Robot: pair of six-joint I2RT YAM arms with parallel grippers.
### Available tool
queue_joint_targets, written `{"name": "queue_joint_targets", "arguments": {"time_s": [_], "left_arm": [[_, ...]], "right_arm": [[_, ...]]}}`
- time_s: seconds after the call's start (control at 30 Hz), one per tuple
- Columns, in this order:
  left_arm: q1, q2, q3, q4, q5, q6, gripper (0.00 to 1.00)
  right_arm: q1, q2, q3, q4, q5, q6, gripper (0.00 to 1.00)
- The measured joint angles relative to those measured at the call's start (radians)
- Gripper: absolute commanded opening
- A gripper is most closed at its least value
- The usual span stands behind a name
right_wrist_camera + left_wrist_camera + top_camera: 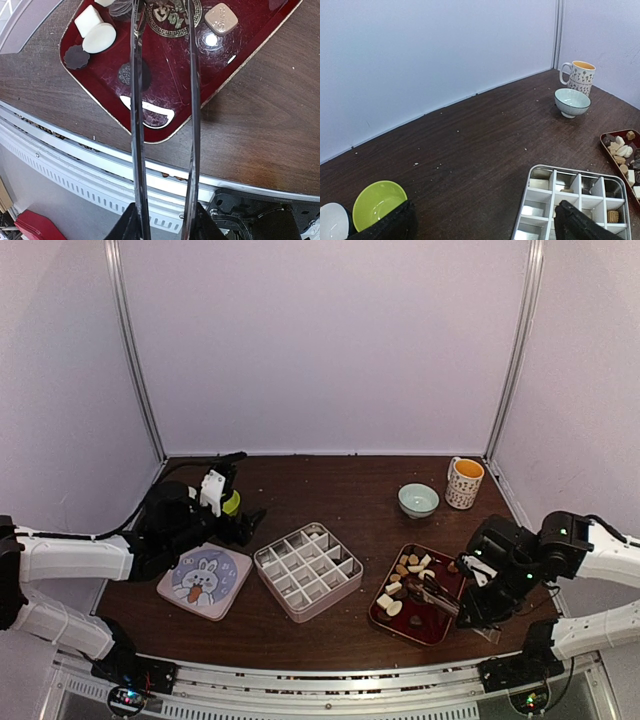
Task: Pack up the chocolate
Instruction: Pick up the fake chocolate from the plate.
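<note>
the right gripper [162, 225] clamps thin metal tongs [136, 125] over the dark red tray [100, 80] holding white, tan and brown chocolate pieces [403, 570]. prongs apart; cannot tell whether the cropped tips hold anything. picking step: next, pinch one and carry it to the white gridded box [331, 598].

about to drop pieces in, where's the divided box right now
In the top view the divided box sits mid-table towards the near edge, between the bunny lid on its left and the dark red tray of chocolate on its right.
</note>
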Motion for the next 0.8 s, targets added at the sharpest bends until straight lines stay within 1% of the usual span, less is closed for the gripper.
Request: {"name": "queue_joint_targets", "arguments": {"time_s": [0.1,0.4,0.6,0.8], "left_arm": [[0.0,0.0,0.0,0.0,0.0,0.0,0.97],[0.0,0.002,0.002,0.0,0.001,0.0,0.98],[0.0,0.008,0.005,-0.001,0.003,0.0,0.98],[0.0,0.012,0.014,-0.002,0.003,0.0,0.98]], "right_arm": [[0.0,0.018,0.003,0.007,0.0,-0.013,0.29],[0.0,0.052,0.027,0.024,0.003,-0.031,0.21],[0.0,0.05,0.07,0.011,0.032,-0.034,0.21],[0.0,0.022,0.159,-0.007,0.073,-0.035,0.21]]}}
